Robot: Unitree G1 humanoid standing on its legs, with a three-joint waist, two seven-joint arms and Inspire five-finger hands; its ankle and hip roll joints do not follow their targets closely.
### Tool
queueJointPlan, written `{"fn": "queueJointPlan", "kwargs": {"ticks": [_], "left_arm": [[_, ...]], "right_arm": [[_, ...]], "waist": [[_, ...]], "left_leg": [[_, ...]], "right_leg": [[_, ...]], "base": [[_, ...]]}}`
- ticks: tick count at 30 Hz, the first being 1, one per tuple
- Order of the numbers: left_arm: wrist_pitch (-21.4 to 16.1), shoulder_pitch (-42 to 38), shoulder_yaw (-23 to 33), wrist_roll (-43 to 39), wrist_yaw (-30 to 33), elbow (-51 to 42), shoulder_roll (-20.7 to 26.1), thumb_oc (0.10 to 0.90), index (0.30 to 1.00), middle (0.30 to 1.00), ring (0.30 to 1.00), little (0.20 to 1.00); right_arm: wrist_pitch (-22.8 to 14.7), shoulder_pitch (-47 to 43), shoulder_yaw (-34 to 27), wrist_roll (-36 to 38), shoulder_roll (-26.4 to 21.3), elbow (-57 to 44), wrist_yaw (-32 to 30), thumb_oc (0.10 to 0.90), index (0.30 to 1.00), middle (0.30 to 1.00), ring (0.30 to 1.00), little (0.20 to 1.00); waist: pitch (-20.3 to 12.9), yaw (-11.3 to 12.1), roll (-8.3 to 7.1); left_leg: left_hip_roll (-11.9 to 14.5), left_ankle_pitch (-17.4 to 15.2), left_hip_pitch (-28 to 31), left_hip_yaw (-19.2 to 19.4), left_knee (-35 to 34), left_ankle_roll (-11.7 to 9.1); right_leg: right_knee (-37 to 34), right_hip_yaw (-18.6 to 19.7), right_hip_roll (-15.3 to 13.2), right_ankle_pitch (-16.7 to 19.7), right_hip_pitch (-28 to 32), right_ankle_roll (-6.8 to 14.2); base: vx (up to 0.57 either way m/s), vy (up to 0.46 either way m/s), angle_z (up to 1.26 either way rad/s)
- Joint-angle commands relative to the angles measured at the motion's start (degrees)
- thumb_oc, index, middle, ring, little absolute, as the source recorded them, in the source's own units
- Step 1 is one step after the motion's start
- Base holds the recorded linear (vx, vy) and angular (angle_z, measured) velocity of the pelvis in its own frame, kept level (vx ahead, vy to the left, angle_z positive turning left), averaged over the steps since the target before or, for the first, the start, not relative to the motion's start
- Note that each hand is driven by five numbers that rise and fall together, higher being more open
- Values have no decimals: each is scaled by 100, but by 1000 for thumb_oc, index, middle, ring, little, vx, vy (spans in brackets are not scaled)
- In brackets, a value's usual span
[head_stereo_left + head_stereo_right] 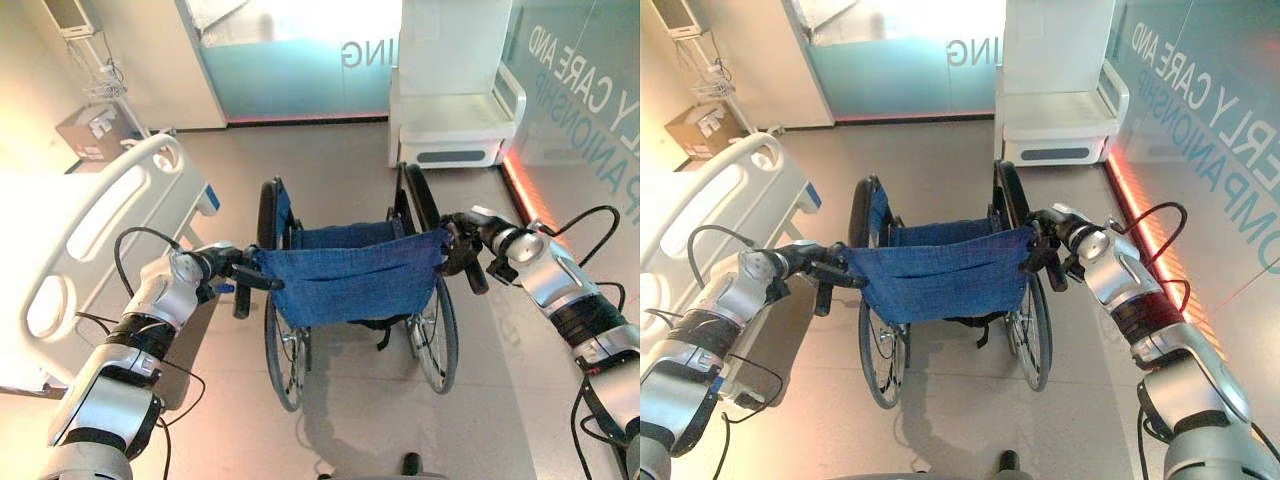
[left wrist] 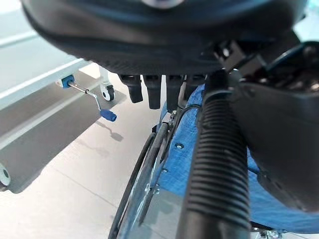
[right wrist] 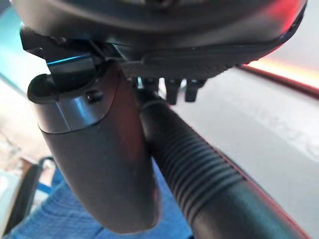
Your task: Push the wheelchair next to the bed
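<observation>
The wheelchair (image 1: 345,275), with a blue cloth back and large black wheels, stands in the middle of the floor facing away from me. My left hand (image 1: 213,264) is open around its left ribbed black push handle (image 2: 219,164), fingers over the grip. On the other side my right hand (image 1: 462,246) is open around the right push handle (image 3: 199,169), the thumb (image 3: 109,164) lying alongside it. The white bed (image 1: 90,215) with its slotted side rail lies to the left, its foot end level with the wheelchair's left wheel and a narrow gap between them.
A white seat unit (image 1: 455,110) stands at the back right, ahead of the wheelchair. A glass wall with a red floor strip (image 1: 520,185) runs along the right. A cardboard box (image 1: 92,132) sits behind the bed. A blue bed crank (image 2: 107,115) sticks out low.
</observation>
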Motion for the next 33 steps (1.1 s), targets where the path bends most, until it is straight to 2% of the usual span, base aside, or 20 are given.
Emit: {"fn": "queueJointPlan", "kwargs": {"ticks": [1, 3, 6, 9, 11, 15, 16, 18, 20, 22, 23, 26, 30, 33], "left_arm": [[496, 844, -1001, 1582, -339, 1258, 694, 800, 900, 900, 900, 900], [541, 696, -1232, 1673, -302, 1325, 548, 800, 900, 900, 900, 900], [634, 448, -1561, 1639, -212, 1546, 250, 800, 900, 900, 900, 900], [706, 311, -1713, 1490, -133, 1699, -13, 800, 900, 900, 900, 900], [804, 336, -1743, 1385, -34, 1767, -231, 800, 900, 900, 900, 900], [942, 481, -1632, 1318, 80, 1736, -392, 800, 900, 900, 900, 900], [1033, 586, -1571, 1295, 95, 1645, -433, 800, 900, 900, 900, 900], [1072, 658, -1536, 1232, 123, 1589, -460, 800, 900, 900, 900, 900], [1094, 792, -1477, 1207, 139, 1499, -520, 800, 900, 900, 900, 900], [1070, 817, -1473, 1196, 132, 1489, -559, 800, 900, 900, 900, 900], [1036, 781, -1491, 1207, 43, 1486, -579, 800, 900, 900, 900, 900], [939, 682, -1548, 1258, -47, 1580, -642, 800, 900, 900, 900, 900], [779, 614, -1572, 1354, -24, 1763, -738, 800, 900, 900, 900, 900], [745, 630, -1600, 1347, 35, 1780, -747, 800, 900, 900, 900, 900]], "right_arm": [[644, -100, 469, -1299, -243, 1431, 699, 800, 900, 900, 900, 900], [742, -231, 573, -1614, -118, 1748, 703, 800, 900, 900, 900, 900], [978, -445, 684, -2167, 167, 2375, 287, 800, 900, 900, 900, 900], [1078, -548, 684, -1806, 373, 2603, -780, 800, 900, 900, 900, 900], [1315, -514, 599, -1560, 590, 2457, -1641, 800, 900, 900, 900, 900], [1745, -233, 464, -1380, 820, 2160, -2241, 800, 900, 900, 900, 900], [2008, 47, 358, -1175, 961, 2042, -2340, 800, 900, 900, 900, 900], [2119, 233, 305, -1202, 1075, 2047, -2318, 800, 900, 900, 900, 900], [2219, 526, 182, -1483, 1215, 2390, -1708, 800, 900, 900, 900, 900], [2091, 624, 190, -1553, 1271, 2790, -1352, 800, 900, 900, 900, 900], [1954, 617, 206, -1506, 1320, 3218, -977, 800, 900, 900, 900, 900], [1721, 475, 215, -1360, 1424, 3841, -610, 800, 900, 900, 900, 900], [1400, 319, 181, -945, 1489, 4228, -420, 800, 900, 900, 900, 900], [1351, 280, 182, -1018, 1456, 4293, -158, 800, 900, 900, 900, 900]], "waist": [[287, 330, -476], [291, 339, -489], [293, 347, -493], [296, 355, -479], [291, 339, -450], [352, 302, -398], [374, 271, -373], [393, 255, -350], [401, 260, -310], [399, 288, -292], [392, 321, -287], [380, 374, -286], [354, 421, -298], [338, 422, -314]], "left_leg": [[-261, -270, -492, -93, 333, 154], [-258, -265, -494, -86, 328, 159], [-257, -279, -480, -92, 333, 165], [-267, -289, -475, -119, 333, 171], [-276, -305, -490, -148, 351, 166], [-285, -294, -529, -166, 354, 162], [-298, -297, -542, -182, 348, 167], [-303, -297, -550, -180, 352, 169], [-313, -288, -553, -190, 349, 170], [-318, -281, -550, -188, 357, 171], [-321, -269, -544, -186, 366, 168], [-328, -248, -542, -189, 370, 174], [-331, -225, -525, -205, 361, 178], [-327, -224, -513, -201, 360, 172]], "right_leg": [[490, -48, -65, -668, 50, 52], [493, -46, -62, -666, 48, 47], [486, -17, -56, -665, 62, 47], [475, 4, -52, -665, 78, 50], [480, 39, -56, -675, 67, 52], [507, 76, -69, -661, 5, 56], [514, 112, -69, -658, -28, 54], [518, 126, -71, -656, -42, 49], [519, 115, -83, -650, -52, 43], [512, 77, -96, -641, -35, 38], [511, 44, -107, -631, -13, 32], [520, -6, -120, -624, 4, 19], [522, -47, -123, -620, 27, 8], [543, -55, -121, -632, 24, 5]], "base": [[0, 0, 0], [6, -5, 2], [0, 0, 0], [4, 7, 1], [10, 35, 3], [-27, 39, 3], [-44, 54, 0], [-28, 44, 0], [-9, 43, 0], [3, 19, 0], [0, 0, 0], [15, -1, 3], [40, -12, 9], [10, -2, 1]]}}
